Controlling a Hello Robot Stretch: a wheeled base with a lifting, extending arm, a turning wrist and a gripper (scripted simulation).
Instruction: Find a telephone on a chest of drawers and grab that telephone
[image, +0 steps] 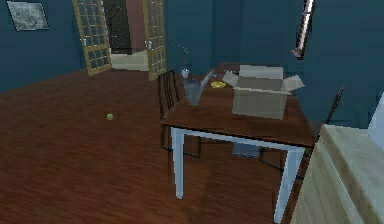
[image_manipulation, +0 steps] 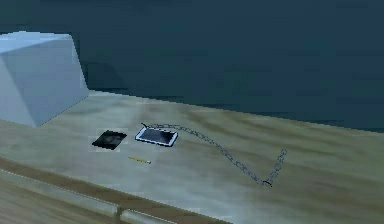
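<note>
We judge the phone (image_manipulation: 157, 135) found, on the chest (image_manipulation: 330, 170) right of the box (image_manipulation: 35, 75). The grab is outstanding, and we cannot tell the hand's state.

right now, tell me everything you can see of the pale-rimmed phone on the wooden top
The phone is a thin flat slab with rounded corners, a pale rim and a dark bluish screen facing up. It lies flat, slightly skewed, on the light wooden top. A dark flat item lies apart from it toward the arm side view's left, a small yellow stick nearer the front edge, and a thin chain seems to meet its other end.
</note>
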